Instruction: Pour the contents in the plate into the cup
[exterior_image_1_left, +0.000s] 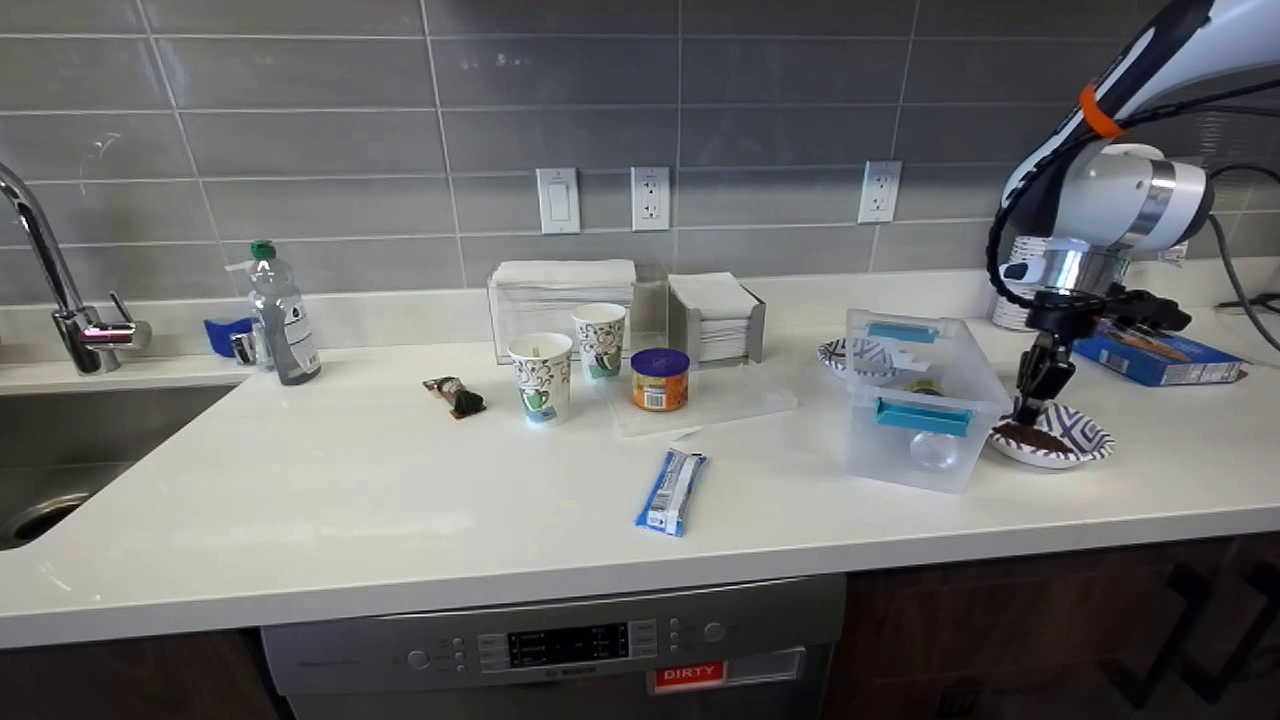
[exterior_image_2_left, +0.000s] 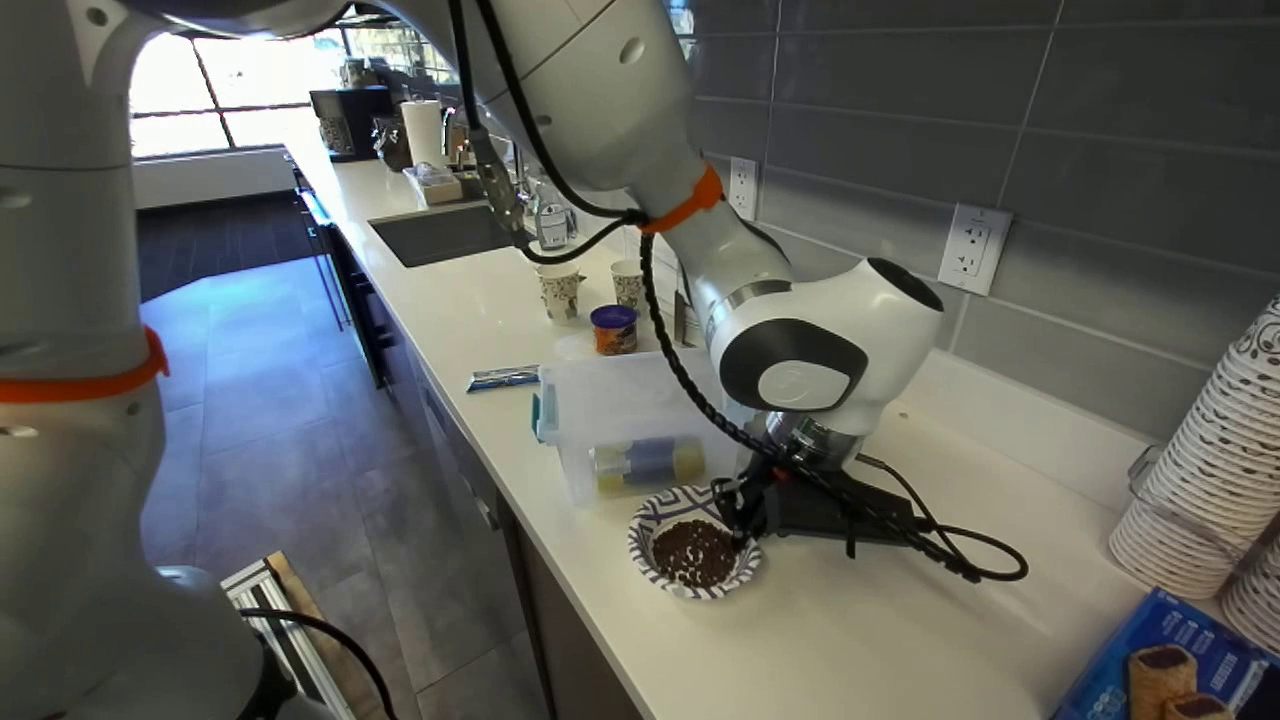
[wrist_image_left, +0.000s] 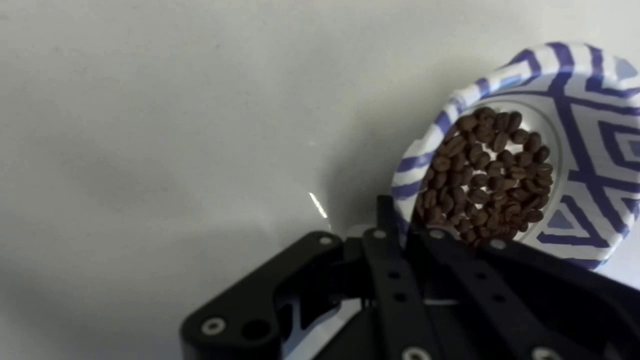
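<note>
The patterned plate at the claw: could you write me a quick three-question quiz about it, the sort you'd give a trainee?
1. True or false: the claw is closed on the plate at its rim.
2. Which stands closest to the plate: (a) soap bottle, (b) clear plastic container, (c) tap?
3. Fill in the missing words: the plate holds brown ...
Key: 1 true; 2 b; 3 coffee beans.

In an exterior view, the plate (exterior_image_1_left: 1085, 431), beans (exterior_image_1_left: 1032, 437) held in it, is set just right of the container (exterior_image_1_left: 890, 455) on the surface (exterior_image_1_left: 300, 500). Farther left, a tub (exterior_image_1_left: 659, 382) is set right of two cups (exterior_image_1_left: 541, 383), and a packet (exterior_image_1_left: 671, 492) is laid nearer than these.
</note>
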